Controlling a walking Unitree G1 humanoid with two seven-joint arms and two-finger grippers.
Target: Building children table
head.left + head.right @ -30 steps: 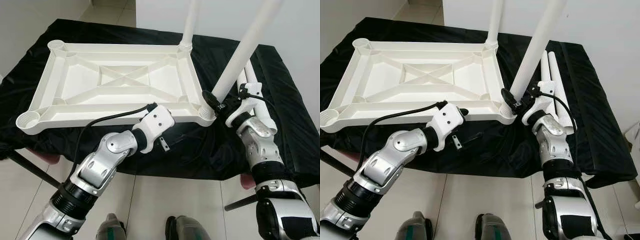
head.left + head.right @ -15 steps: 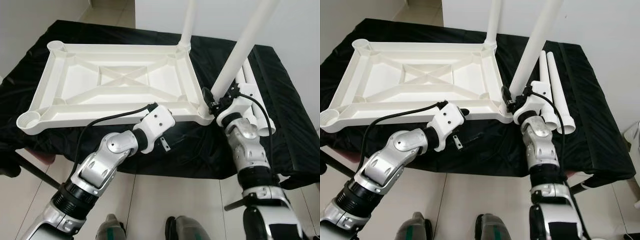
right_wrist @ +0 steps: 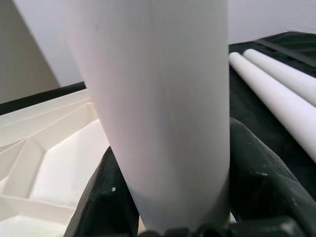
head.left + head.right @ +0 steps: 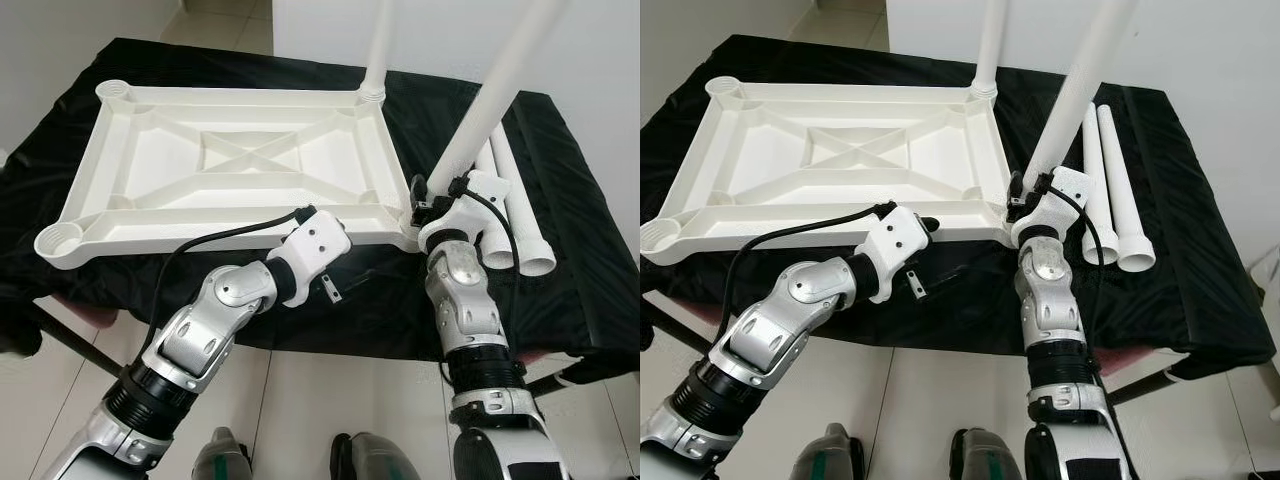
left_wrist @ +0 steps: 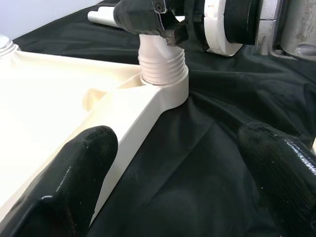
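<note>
A white table top (image 4: 150, 150) lies upside down on a black cloth. One white leg (image 4: 380, 40) stands in its far right corner. A second leg (image 4: 490, 95) rises tilted from the near right corner socket (image 5: 165, 86), where its threaded end sits. My right gripper (image 4: 425, 200) is shut on this leg just above the socket; its black fingers (image 3: 256, 173) wrap the leg (image 3: 153, 98). My left gripper (image 5: 177, 168) hovers open at the table top's front edge, left of that socket, holding nothing.
Two loose white legs (image 4: 1105, 180) lie side by side on the cloth to the right of the table top. Open sockets mark the near left (image 4: 55, 240) and far left (image 4: 113, 90) corners. The cloth's front edge drops to a tiled floor.
My right forearm has swung leftward under its gripper, which stays on the leg's base. This has uncovered the two loose legs. The left arm has not moved.
</note>
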